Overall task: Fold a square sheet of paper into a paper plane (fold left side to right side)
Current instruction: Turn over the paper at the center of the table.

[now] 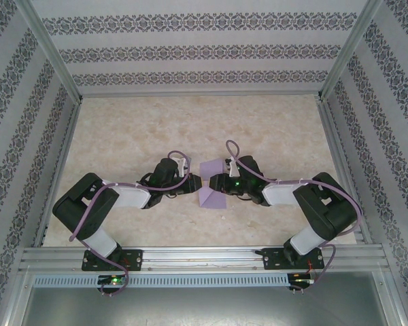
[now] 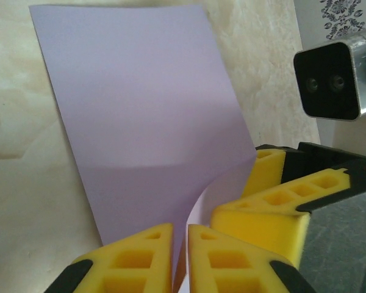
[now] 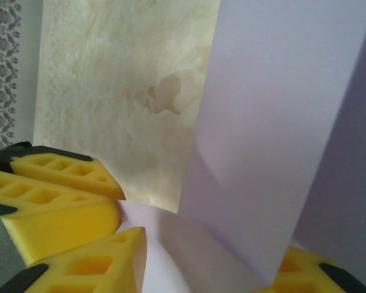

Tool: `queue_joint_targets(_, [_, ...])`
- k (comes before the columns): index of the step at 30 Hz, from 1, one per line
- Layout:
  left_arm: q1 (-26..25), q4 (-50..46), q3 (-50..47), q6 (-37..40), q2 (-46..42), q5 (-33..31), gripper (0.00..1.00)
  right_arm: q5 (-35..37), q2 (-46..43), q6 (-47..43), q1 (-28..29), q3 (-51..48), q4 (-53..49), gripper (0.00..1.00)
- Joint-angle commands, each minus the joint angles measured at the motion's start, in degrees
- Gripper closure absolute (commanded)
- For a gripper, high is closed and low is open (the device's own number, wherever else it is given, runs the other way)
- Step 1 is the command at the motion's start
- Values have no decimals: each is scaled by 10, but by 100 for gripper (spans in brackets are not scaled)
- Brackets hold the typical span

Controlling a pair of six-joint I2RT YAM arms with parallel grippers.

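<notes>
From above, we see the square sheet of paper [image 1: 211, 191] raised between the left gripper [image 1: 194, 183] and right gripper [image 1: 214, 182]. At the left wrist, fingers [image 2: 140, 259] pinch its lower edge. At the right wrist, fingers [image 3: 100, 265] stand apart astride it; a skewed squeeze could crumple the curl.
</notes>
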Motion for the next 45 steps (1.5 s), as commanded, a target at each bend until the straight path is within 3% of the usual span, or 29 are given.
queue_joint_targets(1, [8, 18, -7, 2, -18, -9, 81, 5, 0, -7, 4, 11, 21, 76])
queue_joint_targets(5, [16, -32, -10, 25, -75, -22, 69, -2, -19, -18, -7, 13, 17, 99])
queue_joint_targets(9, [31, -106, -17, 54, -166, -43, 56, -22, -62, -39, -30, 21, 8, 100])
queue_joint_targets(13, [46, -170, -18, 74, -272, -53, 34, -50, -132, -56, -58, 26, 10, 100])
queue_joint_targets(16, [60, -167, -25, 56, -338, -31, 17, -67, -197, -56, -79, 27, 25, 100])
queue_joint_targets(19, [68, -117, -34, 16, -384, 5, 9, -68, -261, -43, -94, 28, 42, 100])
queue_joint_targets(27, [57, 84, -2, -107, -361, 127, 9, -78, -327, 56, -96, 34, 167, 100])
queue_joint_targets(40, [1, 150, 38, -111, -253, 127, 10, -36, -311, 74, -30, 38, 208, 100])
queue_joint_targets(45, [-5, 186, 44, -122, -228, 131, 23, -23, -305, 75, -17, 31, 208, 100])
